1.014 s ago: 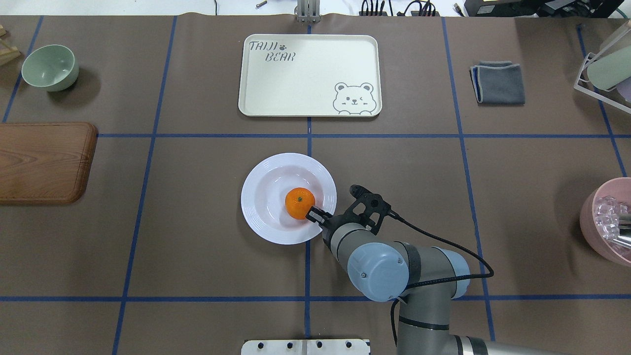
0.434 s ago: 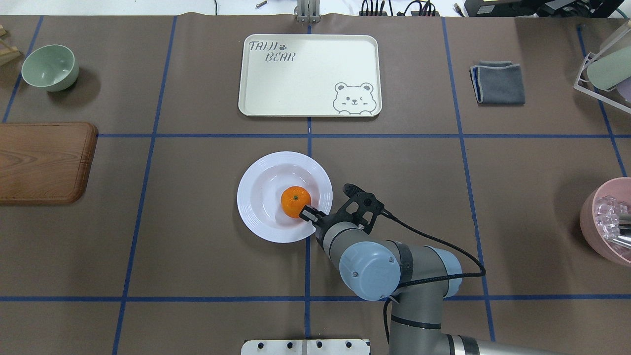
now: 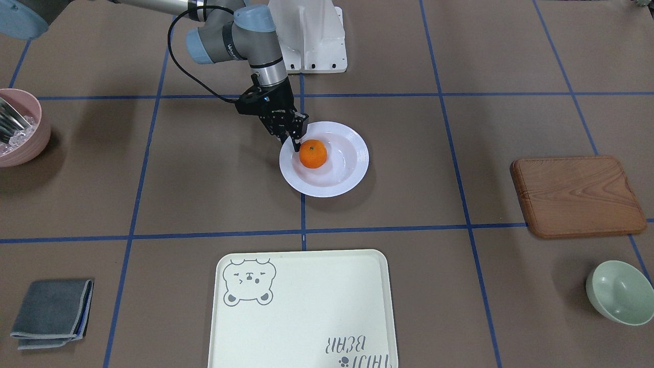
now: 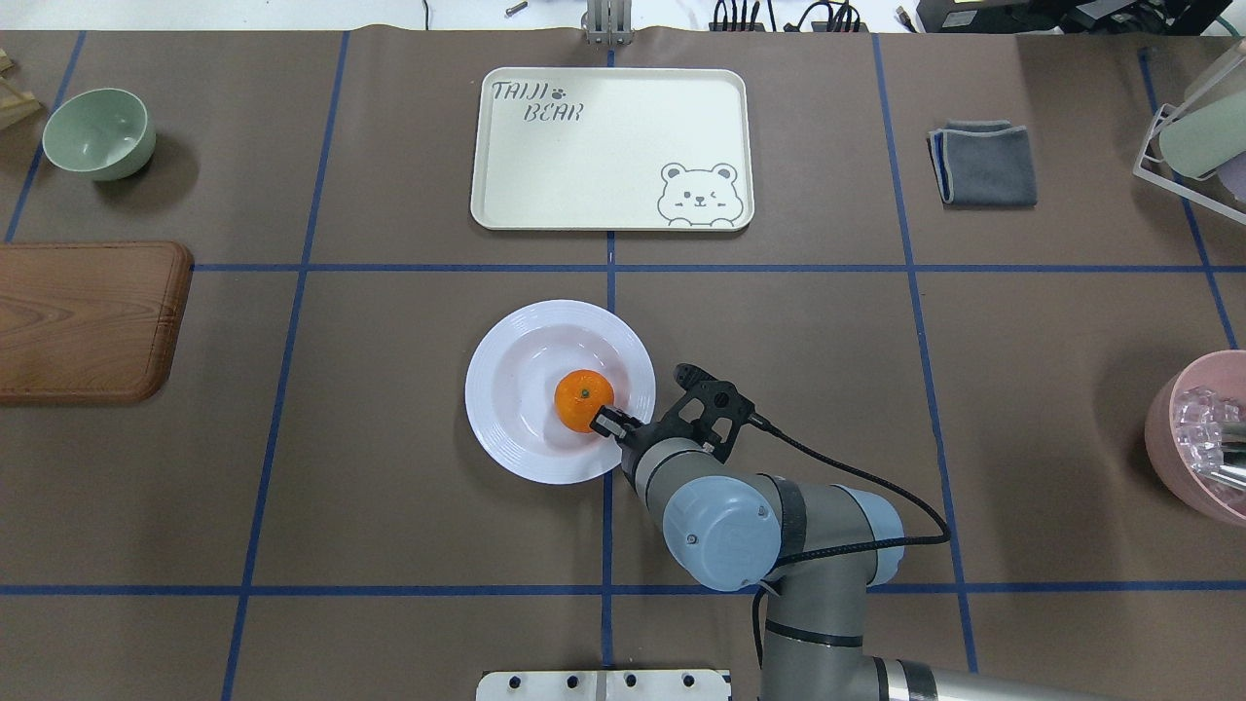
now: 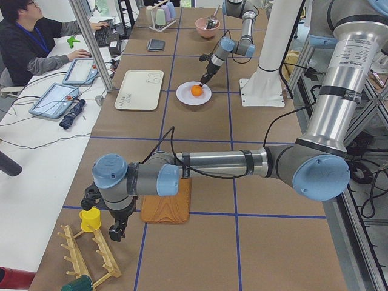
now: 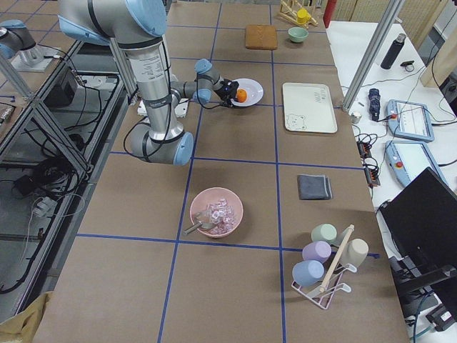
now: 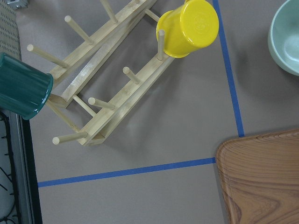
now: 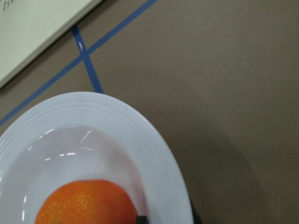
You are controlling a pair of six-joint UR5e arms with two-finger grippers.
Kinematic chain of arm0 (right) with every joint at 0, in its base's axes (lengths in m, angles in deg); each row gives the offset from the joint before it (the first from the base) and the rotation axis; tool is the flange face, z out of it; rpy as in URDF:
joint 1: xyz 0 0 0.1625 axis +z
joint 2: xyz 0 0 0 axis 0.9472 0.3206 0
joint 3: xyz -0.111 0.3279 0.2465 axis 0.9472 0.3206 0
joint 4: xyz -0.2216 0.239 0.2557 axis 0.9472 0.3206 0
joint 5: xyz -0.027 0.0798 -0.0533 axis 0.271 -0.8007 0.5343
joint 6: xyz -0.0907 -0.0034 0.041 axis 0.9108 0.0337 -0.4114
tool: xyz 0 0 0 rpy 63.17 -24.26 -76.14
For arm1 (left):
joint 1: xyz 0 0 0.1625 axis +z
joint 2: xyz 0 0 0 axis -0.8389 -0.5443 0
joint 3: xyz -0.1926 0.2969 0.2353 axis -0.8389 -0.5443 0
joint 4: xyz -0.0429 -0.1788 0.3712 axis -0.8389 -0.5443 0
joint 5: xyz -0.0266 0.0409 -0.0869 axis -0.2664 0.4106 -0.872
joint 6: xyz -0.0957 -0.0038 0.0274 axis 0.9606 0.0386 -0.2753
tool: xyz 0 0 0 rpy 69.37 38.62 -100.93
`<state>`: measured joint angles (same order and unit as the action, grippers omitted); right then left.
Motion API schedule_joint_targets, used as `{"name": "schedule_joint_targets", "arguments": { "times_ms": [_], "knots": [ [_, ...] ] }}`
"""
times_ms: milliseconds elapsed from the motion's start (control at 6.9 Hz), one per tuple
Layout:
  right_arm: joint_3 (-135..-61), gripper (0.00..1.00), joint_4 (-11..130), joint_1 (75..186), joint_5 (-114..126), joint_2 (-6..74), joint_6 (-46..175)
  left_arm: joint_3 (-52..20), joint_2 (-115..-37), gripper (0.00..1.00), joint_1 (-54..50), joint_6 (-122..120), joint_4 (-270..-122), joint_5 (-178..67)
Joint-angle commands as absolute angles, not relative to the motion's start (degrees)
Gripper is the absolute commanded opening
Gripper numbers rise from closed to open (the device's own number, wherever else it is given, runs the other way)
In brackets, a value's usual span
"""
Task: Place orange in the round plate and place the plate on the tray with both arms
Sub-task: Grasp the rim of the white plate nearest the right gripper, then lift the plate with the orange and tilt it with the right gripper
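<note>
1. The right gripper's [image 4: 605, 424] fingers [image 3: 295, 142] straddle the near-right rim of the round plate [image 4: 487, 389], with one tip inside beside the orange [image 4: 582, 400]. I cannot tell whether they are pinching the rim.
2. The left gripper [image 5: 116, 230] hangs far left by the wooden rack [image 7: 135, 95]; its fingers I cannot judge.
3. Lifted by that one edge, the glossy plate may tilt or slip, and the orange would roll out.
4. The orange sits in the well, stem up, with no long axis. The plate lies flat mid-table, nearer than the tray [image 4: 584, 175], whose long side runs left-right.

Showing the orange [image 4: 582, 400] in bright orange, the round plate [image 4: 487, 389] in white with rings, the tray [image 4: 604, 156] in cream with a grey bear, the tabletop [image 4: 389, 506] in brown with blue lines.
</note>
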<state>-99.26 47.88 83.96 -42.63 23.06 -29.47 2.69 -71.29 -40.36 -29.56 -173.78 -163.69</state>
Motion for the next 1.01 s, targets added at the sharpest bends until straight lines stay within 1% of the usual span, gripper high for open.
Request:
{"name": "schedule_joint_targets", "arguments": {
  "times_ms": [0,290,869],
  "knots": [
    [-99.54,0.00,48.11,83.96,-42.77,21.69,-29.31,2.63,-71.14,0.98,-40.36,-29.56,-173.84,-163.69],
    [-100.41,0.00,48.02,84.31,-42.77,21.68,-29.49,2.54,-71.14,0.98,-40.36,-29.56,-173.84,-163.69],
    [-105.95,0.00,47.32,86.85,-42.77,23.96,-32.46,2.19,-71.06,0.98,-40.36,-29.56,-173.84,-163.69]
  ]
}}
